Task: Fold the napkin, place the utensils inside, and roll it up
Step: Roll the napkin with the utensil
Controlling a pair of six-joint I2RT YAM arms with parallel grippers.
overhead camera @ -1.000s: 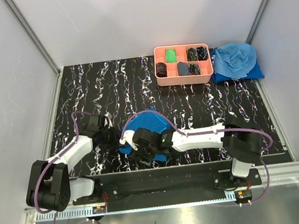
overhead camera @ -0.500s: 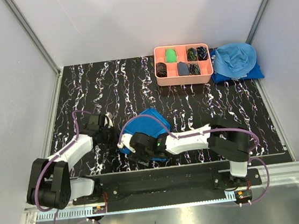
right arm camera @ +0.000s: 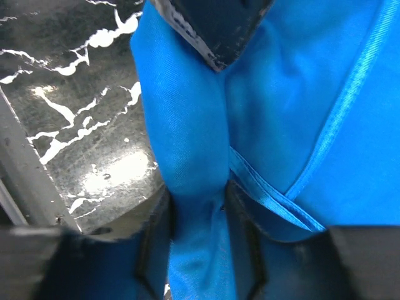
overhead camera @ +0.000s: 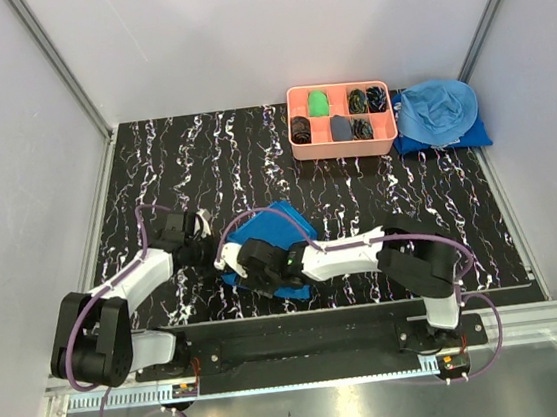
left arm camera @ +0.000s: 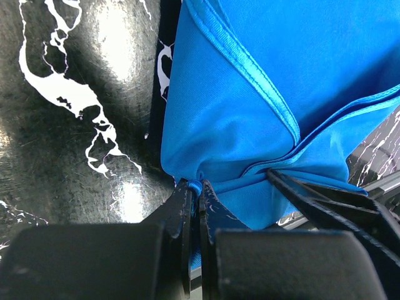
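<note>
Napkin (overhead camera: 279,231) sits bunched on the worktop (overhead camera: 182,159) near centre, long axis near-left to far-right. Left gripper (left arm camera: 195,190) is pressed together on a nip of its left edge. Right gripper (right arm camera: 195,209) is closing on a thick fold just beside it. The cloth runs far-right from both. Utensils not visible, maybe wrapped. Pink tray (overhead camera: 342,150) is well apart, far right.

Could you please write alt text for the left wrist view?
The left claw, shut, pinches a bunched edge of the folded blue napkin, which fills the upper right. Black, white-veined table shows at left; the right claw is at lower right, against the cloth.
</note>
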